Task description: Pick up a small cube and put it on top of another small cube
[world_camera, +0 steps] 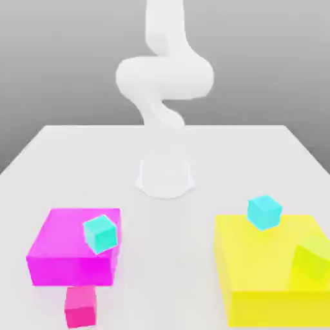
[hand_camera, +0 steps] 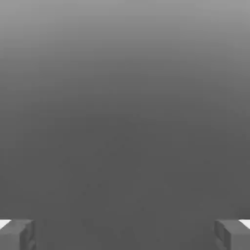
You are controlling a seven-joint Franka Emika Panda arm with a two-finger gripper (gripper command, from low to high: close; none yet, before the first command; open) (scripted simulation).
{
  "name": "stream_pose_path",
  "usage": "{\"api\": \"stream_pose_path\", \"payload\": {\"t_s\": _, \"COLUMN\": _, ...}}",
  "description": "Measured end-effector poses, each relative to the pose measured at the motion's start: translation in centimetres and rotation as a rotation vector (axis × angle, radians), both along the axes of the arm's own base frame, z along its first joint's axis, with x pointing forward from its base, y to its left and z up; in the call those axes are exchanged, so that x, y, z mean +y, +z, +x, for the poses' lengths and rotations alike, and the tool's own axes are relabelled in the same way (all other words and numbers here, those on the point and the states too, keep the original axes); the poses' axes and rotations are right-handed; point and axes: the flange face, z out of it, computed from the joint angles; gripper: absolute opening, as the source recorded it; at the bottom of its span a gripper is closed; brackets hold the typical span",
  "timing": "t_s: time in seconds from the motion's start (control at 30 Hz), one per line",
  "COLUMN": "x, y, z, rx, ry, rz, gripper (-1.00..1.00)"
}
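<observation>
exterior view, progress: nothing of the stacking looks done; no small cube sits on another small cube, and the whole pick, carry and place is left, as I judge it
exterior view, arm: the white robot arm (world_camera: 164, 77) rises curled above its round white base (world_camera: 165, 177) at the middle of the white tabletop (world_camera: 71, 155), well apart from every cube
exterior view, landmark: the large magenta block (world_camera: 67, 248) lies toward the exterior view's left, in front of the base
exterior view, teal cube: the small teal cube (world_camera: 100, 232) rests on the magenta block's top near its right edge, tilted and turned so a corner faces the camera
exterior view, pink cube: the small pink cube (world_camera: 81, 305) lies on the tabletop just in front of the magenta block, faces roughly square to it
exterior view, cyan cube: the small cyan cube (world_camera: 264, 212) is far to the right of the magenta block, at the back edge of the large yellow block (world_camera: 271, 274), tilted; whether it touches that block I cannot tell
exterior view, lime cube: the small yellow-green cube (world_camera: 314, 256) is on the yellow block's right part, also tilted
exterior view, long axis: each is a cube, so none has a long axis; only the turn differs
hand view, end effector: the end effector (hand_camera: 125, 234) is spread wide, its two grey fingertips (hand_camera: 17, 234) at opposite sides, with nothing between them and a plain grey background beyond
</observation>
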Motion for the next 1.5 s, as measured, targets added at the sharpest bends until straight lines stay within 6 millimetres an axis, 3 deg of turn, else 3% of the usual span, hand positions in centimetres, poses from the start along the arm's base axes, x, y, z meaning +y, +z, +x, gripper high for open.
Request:
{"api": "stream_pose_path", "payload": {"t_s": 0.23, "x": -3.5, "y": -11.6, "z": 7.6, "rx": 0.192, "ry": 0.065, "rz": 0.021, "gripper": 0.0}}
{"api": "stream_pose_path", "payload": {"t_s": 0.47, "x": -6.7, "y": -24.4, "z": 11.4, "rx": 0.372, "ry": 0.104, "rz": 0.019, "gripper": 0.0}}
{"api": "stream_pose_path", "payload": {"t_s": 0.63, "x": -9.4, "y": -33.6, "z": 11.7, "rx": 0.5, "ry": 0.114, "rz": -0.001, "gripper": 0.0}}
{"api": "stream_pose_path", "payload": {"t_s": 0.8, "x": -11.9, "y": -42.2, "z": 10.3, "rx": 0.629, "ry": 0.127, "rz": -0.041, "gripper": 0.0}}
{"api": "stream_pose_path", "payload": {"t_s": 0.9, "x": -13.5, "y": -46.9, "z": 8.7, "rx": 0.704, "ry": 0.133, "rz": -0.073, "gripper": 0.0}}
{"api": "stream_pose_path", "payload": {"t_s": 1.03, "x": -14.1, "y": -52.3, "z": 8.3, "rx": 0.725, "ry": 0.136, "rz": -0.086, "gripper": 0.0}}
{"api": "stream_pose_path", "payload": {"t_s": 1.07, "x": -14.1, "y": -53.7, "z": 8.2, "rx": 0.726, "ry": 0.135, "rz": -0.084, "gripper": -1.0}}
{"api": "stream_pose_path", "payload": {"t_s": 1.3, "x": -14.1, "y": -54.0, "z": 8.2, "rx": 0.727, "ry": 0.135, "rz": -0.084, "gripper": -1.0}}
{"api": "stream_pose_path", "payload": {"t_s": 1.43, "x": -14.1, "y": -49.6, "z": 8.2, "rx": 0.727, "ry": 0.136, "rz": -0.084, "gripper": -1.0}}
{"api": "stream_pose_path", "payload": {"t_s": 1.47, "x": -13.3, "y": -48.5, "z": 8.5, "rx": 0.727, "ry": 0.153, "rz": -0.084, "gripper": -1.0}}
{"api": "stream_pose_path", "payload": {"t_s": 1.5, "x": -11.2, "y": -47.7, "z": 9.3, "rx": 0.724, "ry": 0.206, "rz": -0.091, "gripper": -1.0}}
